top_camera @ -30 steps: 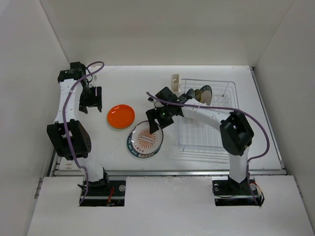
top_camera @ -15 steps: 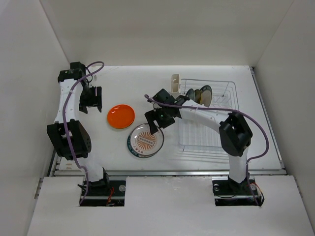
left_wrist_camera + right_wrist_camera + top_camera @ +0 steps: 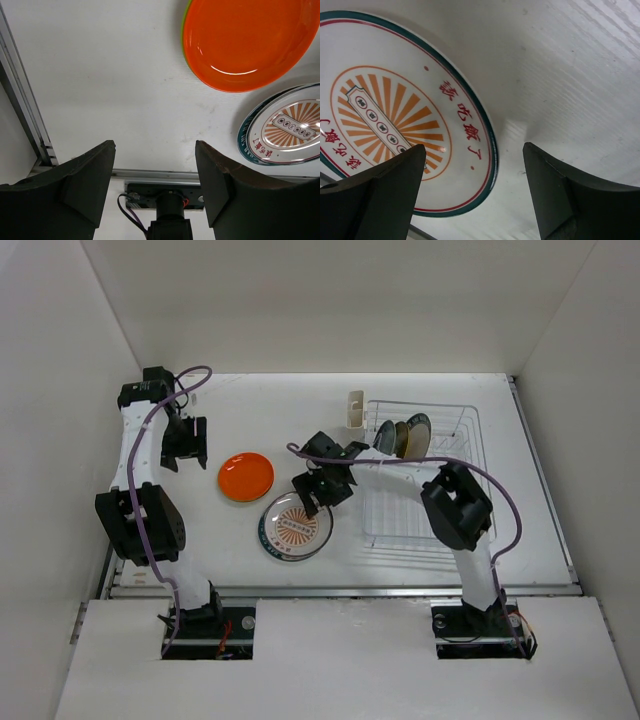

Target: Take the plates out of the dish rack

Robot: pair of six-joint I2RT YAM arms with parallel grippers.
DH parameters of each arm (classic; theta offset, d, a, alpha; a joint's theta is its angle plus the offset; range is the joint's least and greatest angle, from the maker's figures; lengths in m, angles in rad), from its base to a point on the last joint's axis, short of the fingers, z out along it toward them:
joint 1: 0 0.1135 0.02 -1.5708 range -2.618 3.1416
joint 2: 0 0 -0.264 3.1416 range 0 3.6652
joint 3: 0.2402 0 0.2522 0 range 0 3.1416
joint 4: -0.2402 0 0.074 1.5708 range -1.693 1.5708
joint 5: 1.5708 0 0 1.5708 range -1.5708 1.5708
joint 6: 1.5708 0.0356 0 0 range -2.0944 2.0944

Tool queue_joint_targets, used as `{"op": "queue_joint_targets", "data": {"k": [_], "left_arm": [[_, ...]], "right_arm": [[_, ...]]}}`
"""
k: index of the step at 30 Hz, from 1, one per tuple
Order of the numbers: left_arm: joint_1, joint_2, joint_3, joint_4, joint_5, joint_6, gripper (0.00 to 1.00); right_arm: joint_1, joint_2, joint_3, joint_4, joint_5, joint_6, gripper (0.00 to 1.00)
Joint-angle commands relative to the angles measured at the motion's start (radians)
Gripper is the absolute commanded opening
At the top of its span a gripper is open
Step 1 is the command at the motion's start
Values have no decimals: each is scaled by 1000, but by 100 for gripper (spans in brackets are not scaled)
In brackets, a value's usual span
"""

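A teal patterned plate [image 3: 293, 528] with an orange sunburst lies stacked on another teal plate; it also shows in the right wrist view [image 3: 395, 115] and the left wrist view [image 3: 285, 132]. My right gripper [image 3: 312, 502] is open and empty just above its far right rim [image 3: 475, 192]. An orange plate [image 3: 246, 476] lies to the left, stacked on a lime green plate whose rim peeks out [image 3: 184, 30]. My left gripper [image 3: 185, 445] is open and empty [image 3: 155, 185], left of the orange plate. The white wire dish rack [image 3: 440, 510] holds three upright plates [image 3: 404, 435] at its far end.
A cream cutlery cup [image 3: 356, 408] sits at the rack's far left corner. A metal rail [image 3: 25, 115] runs along the table's left edge. White walls enclose the table on three sides.
My right gripper came down empty toward the teal patterned plate and opened a little wider. The left arm has not moved.
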Motion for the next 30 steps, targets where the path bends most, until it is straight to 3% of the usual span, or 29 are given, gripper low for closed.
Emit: {"op": "queue_joint_targets", "data": {"k": [1,16,23,27,30], "left_arm": [[8,-45,-15,-25,-6,-5,62],[8,-54,-33,-16,-6,-5,62],[8,-54,-24,-16,-6,-5,62],[8,-64,-15,-16,-6,-5,62],[8,-64,-4,-16,-15,-5,62]], "right_arm": [[31,-23,21,78,-18,23,84],[85,-23,3,57,39,50,84],[85,-104,53,-8,177,92,84],[74,-224,140,-87,412,141,92],[42,-324,205,-149,491,170,92]]}}
